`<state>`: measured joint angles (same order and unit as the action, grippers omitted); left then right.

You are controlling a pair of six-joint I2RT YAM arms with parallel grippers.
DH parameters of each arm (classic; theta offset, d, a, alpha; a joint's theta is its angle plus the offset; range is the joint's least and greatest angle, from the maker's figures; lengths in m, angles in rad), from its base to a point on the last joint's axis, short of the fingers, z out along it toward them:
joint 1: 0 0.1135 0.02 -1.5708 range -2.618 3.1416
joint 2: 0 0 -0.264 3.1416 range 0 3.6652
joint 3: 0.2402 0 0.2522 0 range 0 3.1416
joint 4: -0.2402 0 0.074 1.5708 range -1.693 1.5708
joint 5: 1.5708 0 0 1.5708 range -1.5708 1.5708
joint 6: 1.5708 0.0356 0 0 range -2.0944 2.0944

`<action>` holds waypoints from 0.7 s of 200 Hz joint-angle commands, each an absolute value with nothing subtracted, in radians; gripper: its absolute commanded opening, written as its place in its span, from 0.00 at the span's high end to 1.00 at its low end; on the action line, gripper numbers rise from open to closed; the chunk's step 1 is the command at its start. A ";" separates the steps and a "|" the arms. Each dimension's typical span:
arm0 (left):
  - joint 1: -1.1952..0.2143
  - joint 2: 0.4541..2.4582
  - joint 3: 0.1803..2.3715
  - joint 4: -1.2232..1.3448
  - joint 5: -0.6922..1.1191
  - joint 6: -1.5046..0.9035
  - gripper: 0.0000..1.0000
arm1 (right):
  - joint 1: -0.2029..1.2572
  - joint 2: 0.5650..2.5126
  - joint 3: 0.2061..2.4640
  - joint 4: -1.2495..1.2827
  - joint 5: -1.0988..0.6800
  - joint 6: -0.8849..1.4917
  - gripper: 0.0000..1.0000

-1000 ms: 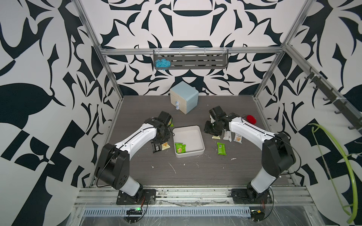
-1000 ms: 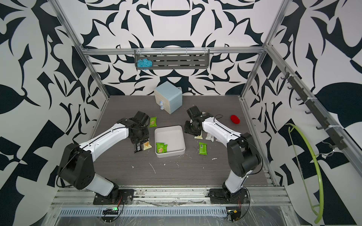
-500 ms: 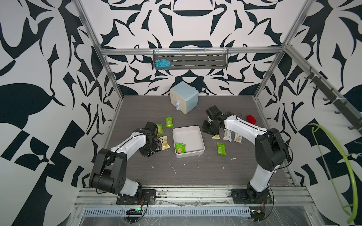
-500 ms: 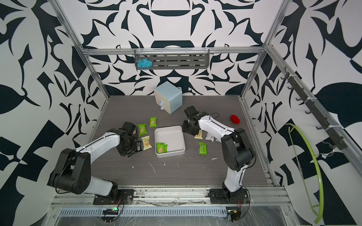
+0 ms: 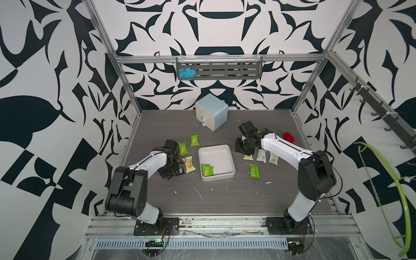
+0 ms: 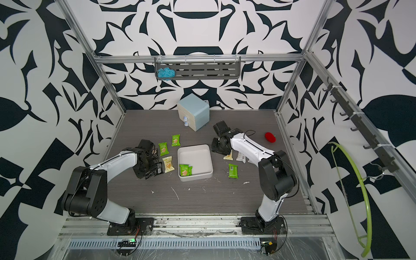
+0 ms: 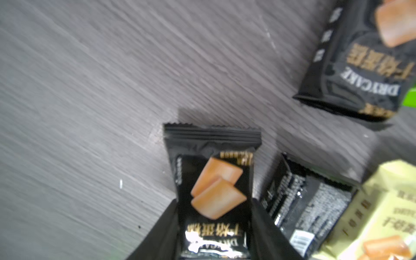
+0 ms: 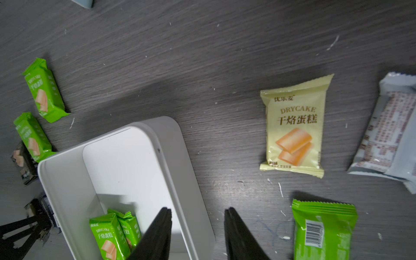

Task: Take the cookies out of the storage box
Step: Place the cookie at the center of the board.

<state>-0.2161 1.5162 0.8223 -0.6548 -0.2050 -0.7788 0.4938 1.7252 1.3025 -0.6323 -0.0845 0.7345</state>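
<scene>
Left hand (image 7: pixel 213 201) straddles a black cookie (image 7: pixel 211 157) on the counter (image 7: pixel 90 90), cannot tell if gripped; right hand (image 8: pixel 197 209) narrowly parted, empty, above box (image 8: pixel 171 139) wall

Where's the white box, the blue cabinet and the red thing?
box (image 5: pixel 216 157): in a top view, the bare part of its floor.
cabinet (image 5: pixel 211 105): in a top view, its blue top.
red thing (image 5: pixel 288 136): in a top view, its middle.

glossy crinkled plastic wrappers on the cookies (image 8: pixel 293 130), smooth matt plastic storage box (image 8: pixel 186 180), dull wood-grain table (image 8: pixel 202 56).
</scene>
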 commanded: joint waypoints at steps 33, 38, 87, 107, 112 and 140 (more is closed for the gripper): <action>-0.213 1.454 0.864 -0.724 -0.219 -0.748 0.33 | 0.503 1.674 1.273 -0.640 -0.058 0.737 0.56; -0.216 1.440 0.870 -0.729 -0.217 -0.749 0.33 | 0.505 1.672 1.270 -0.641 -0.061 0.735 0.56; -0.317 1.325 0.924 -0.779 -0.219 -0.839 0.32 | 0.512 1.641 1.214 -0.625 -0.074 0.732 0.55; -0.395 1.306 0.949 -0.793 -0.231 -0.893 0.32 | 0.512 1.623 1.190 -0.622 -0.082 0.728 0.55; -0.419 1.304 0.953 -0.793 -0.235 -0.907 0.32 | 0.512 1.618 1.185 -0.622 -0.085 0.726 0.55; -0.558 1.317 0.978 -0.793 -0.273 -0.973 0.32 | 0.512 1.589 1.171 -0.631 -0.103 0.718 0.55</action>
